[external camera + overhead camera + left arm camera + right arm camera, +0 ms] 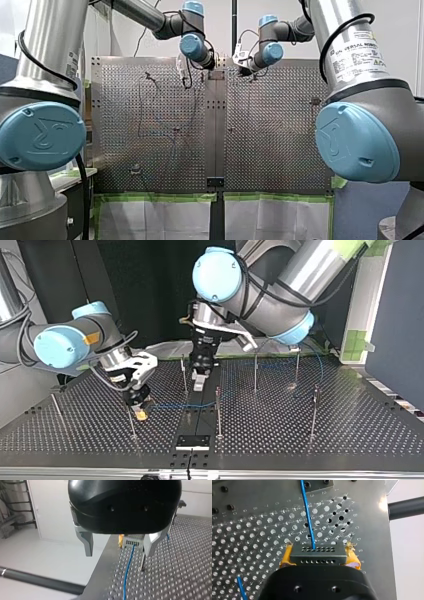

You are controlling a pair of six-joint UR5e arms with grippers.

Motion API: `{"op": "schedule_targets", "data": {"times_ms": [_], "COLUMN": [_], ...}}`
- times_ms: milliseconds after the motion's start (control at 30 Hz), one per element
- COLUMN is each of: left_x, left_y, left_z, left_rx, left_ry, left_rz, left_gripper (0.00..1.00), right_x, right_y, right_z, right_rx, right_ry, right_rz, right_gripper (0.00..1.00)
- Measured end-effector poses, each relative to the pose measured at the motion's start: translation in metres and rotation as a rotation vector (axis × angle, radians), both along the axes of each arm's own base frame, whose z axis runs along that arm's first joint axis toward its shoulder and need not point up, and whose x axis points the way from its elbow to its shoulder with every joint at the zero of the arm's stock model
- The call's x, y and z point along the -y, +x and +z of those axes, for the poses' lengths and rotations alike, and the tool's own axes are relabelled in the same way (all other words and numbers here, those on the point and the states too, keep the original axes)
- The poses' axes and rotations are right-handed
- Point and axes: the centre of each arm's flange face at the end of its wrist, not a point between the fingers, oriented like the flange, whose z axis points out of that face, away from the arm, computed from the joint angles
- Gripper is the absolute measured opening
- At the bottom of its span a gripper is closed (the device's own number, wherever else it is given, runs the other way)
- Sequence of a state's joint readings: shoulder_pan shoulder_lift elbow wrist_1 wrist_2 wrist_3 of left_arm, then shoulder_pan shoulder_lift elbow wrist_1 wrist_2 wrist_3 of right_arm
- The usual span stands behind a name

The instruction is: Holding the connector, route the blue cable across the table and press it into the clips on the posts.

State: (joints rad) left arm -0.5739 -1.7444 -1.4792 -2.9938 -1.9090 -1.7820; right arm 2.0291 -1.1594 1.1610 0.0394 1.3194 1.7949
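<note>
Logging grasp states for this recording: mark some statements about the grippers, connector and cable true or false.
1. My right gripper is shut on the connector. True.
2. The blue cable runs from the connector over the perforated table. True.
3. My left gripper grips the blue cable. False: it is open and empty.
4. The right gripper's pads are green. False: they are yellow.

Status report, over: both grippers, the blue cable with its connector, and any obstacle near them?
Right gripper shut on dark grey connector block. Left gripper open over thin blue cable, not gripping. Thin metal post close beside left gripper.
</note>
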Motion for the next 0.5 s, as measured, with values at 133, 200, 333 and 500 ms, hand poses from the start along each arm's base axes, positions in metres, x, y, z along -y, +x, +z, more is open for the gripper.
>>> {"op": "schedule_targets", "data": {"times_ms": [133, 200, 333, 500], "left_x": [0.013, 0.017, 0.023, 0.027], "left_y": [0.001, 0.005, 0.016, 0.033], "left_z": [0.002, 0.002, -0.003, -0.012], "left_rx": [0.004, 0.003, -0.010, -0.021], "left_ry": [-0.001, 0.000, 0.010, 0.017], "left_rz": [-0.013, -0.015, -0.003, 0.021], "left_gripper": [1.00, 1.00, 1.00, 1.00], "right_x": [-0.003, -0.005, -0.007, -0.011], "right_y": [-0.002, -0.003, -0.004, -0.006], "right_z": [-0.002, -0.003, -0.003, 0.003], "right_rx": [-0.006, -0.009, -0.011, -0.007], "right_ry": [0.005, 0.009, 0.010, 0.001], "right_rz": [0.000, 0.000, 0.000, 0.000], "right_gripper": [0.00, 0.00, 0.00, 0.00]}}
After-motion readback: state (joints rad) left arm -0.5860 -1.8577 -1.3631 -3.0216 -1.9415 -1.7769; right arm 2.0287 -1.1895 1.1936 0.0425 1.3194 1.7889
